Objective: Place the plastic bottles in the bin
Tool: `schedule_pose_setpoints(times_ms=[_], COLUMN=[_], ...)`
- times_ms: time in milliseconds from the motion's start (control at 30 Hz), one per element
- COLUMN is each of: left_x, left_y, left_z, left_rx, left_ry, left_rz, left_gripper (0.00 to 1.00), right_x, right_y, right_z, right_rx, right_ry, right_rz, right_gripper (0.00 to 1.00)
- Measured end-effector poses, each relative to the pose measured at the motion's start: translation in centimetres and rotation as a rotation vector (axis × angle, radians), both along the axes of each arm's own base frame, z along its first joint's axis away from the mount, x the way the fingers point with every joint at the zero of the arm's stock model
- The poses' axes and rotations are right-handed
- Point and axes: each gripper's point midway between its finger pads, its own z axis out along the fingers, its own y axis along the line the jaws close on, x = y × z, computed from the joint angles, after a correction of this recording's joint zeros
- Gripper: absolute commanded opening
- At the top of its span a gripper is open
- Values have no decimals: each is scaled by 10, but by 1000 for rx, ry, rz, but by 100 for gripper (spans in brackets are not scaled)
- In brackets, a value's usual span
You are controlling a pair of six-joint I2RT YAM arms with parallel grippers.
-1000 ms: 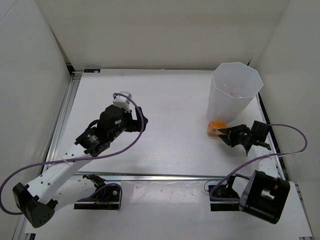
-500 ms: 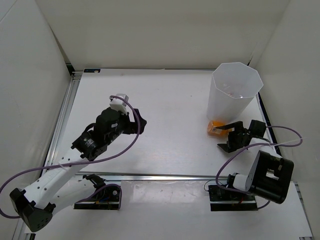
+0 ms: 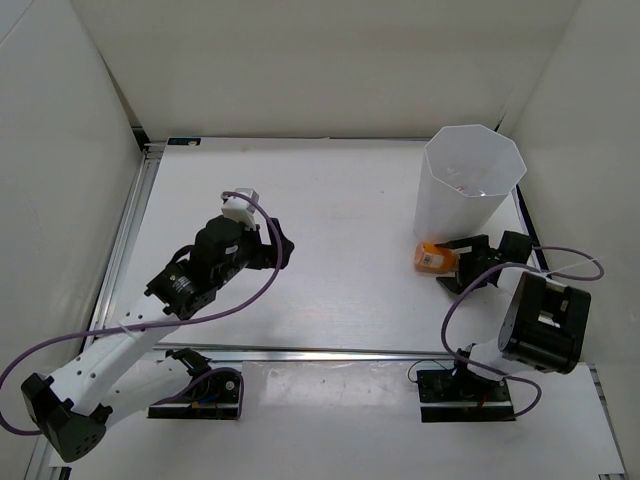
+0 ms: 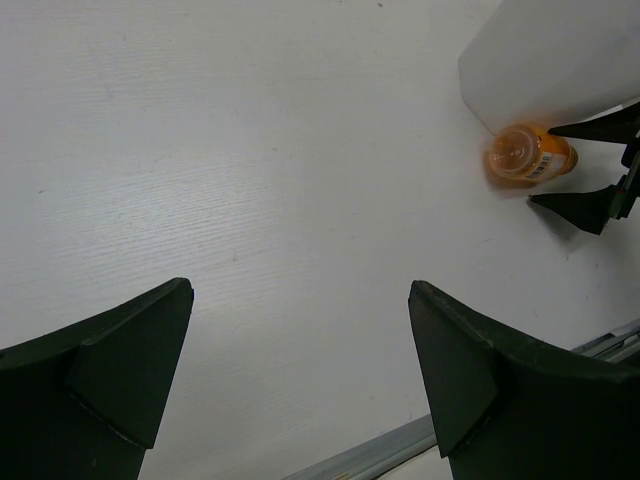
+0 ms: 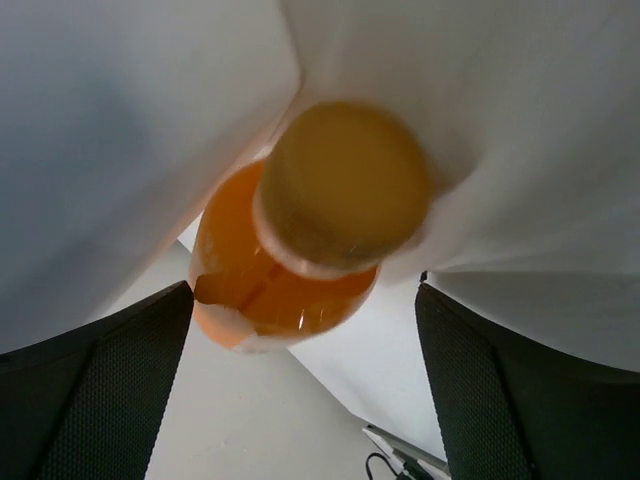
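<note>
An orange bottle lies on its side on the table, against the foot of the tall translucent white bin. My right gripper is open, one finger on each side of the bottle's near end and neither touching it. In the right wrist view the orange bottle fills the space just ahead of my right gripper, with the bin behind it. My left gripper hangs open over the middle of the table, with nothing between its fingers. The left wrist view shows the orange bottle and the bin far off.
White walls close in the table at the back, left and right. A metal rail runs along the front edge by the arm bases. Faint small shapes show inside the bin. The right arm's cable loops near the right wall.
My right gripper has gone from shut to open, and its wrist has turned so the fingers now sit on either side of the orange bottle. The left arm has shifted slightly.
</note>
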Motion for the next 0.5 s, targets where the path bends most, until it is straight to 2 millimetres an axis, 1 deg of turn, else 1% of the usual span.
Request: schedule_pose_setpoints(times_ms=[100, 200, 267, 300, 333, 400, 433, 500], left_x=[1, 2, 3, 3, 4, 4, 4, 4], left_y=[-1, -2, -2, -2, -2, -2, -1, -1], left_z=[-4, -9, -11, -12, -13, -15, -16, -17], left_rx=[10, 20, 25, 29, 31, 39, 41, 45], left_ry=[12, 23, 28, 31, 34, 40, 43, 46], left_rz=[0, 1, 2, 3, 4, 7, 8, 12], left_gripper=[100, 100, 100, 100, 100, 100, 100, 100], right_x=[4, 13, 20, 24, 26, 31, 32, 35], right_y=[-1, -3, -5, -5, -6, -6, -6, -6], right_z=[-8, -11, -11, -12, -13, -15, -16, -16], right_rx=[17, 38, 44, 46, 52, 60, 67, 75], right_ry=[29, 45, 41, 38, 42, 47, 49, 47], right_rz=[-10, -12, -11, -9, -10, -7, -8, -8], right_gripper=[89, 88, 83, 79, 70, 57, 48, 42])
